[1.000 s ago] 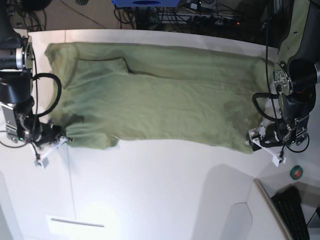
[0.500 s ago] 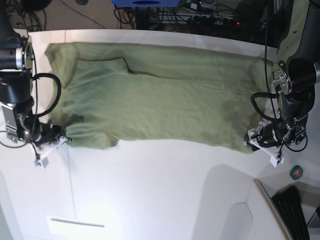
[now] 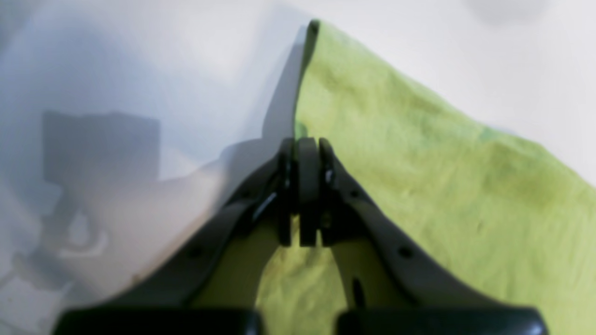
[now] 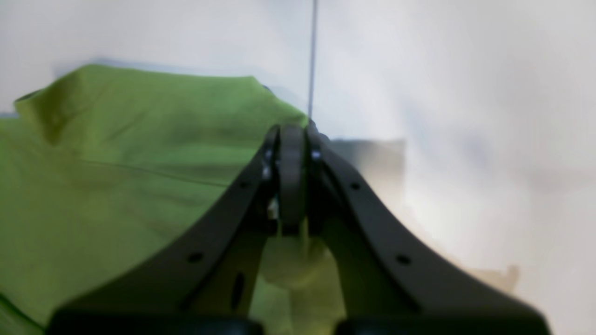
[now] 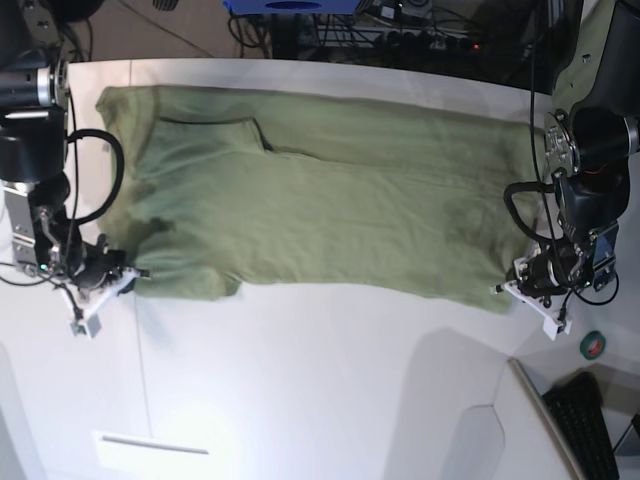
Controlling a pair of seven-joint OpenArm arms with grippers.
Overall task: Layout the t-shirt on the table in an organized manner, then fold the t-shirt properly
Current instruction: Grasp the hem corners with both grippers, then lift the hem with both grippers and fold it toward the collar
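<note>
The olive-green t-shirt (image 5: pixel 320 200) lies spread lengthwise across the white table (image 5: pixel 300 390), with one sleeve folded over near the far left. My left gripper (image 5: pixel 510 288) is at the shirt's near right corner and is shut on the t-shirt's edge (image 3: pixel 396 153); its jaws are pressed together (image 3: pixel 302 153). My right gripper (image 5: pixel 125 275) is at the near left corner and is shut on the t-shirt (image 4: pixel 139 163); its jaws are pressed together (image 4: pixel 291 139). The cloth rises slightly at both pinched corners.
A dark seam line (image 4: pixel 312 56) runs across the table by the right gripper. A green-and-red tape roll (image 5: pixel 594 346) and a black keyboard (image 5: pixel 585 415) sit at the near right, off the curved table edge. Cables and equipment lie behind the far edge.
Both grippers have barely moved, and the shirt's near hem lies almost as before. The shirt's far left corner has moved a little to the right.
</note>
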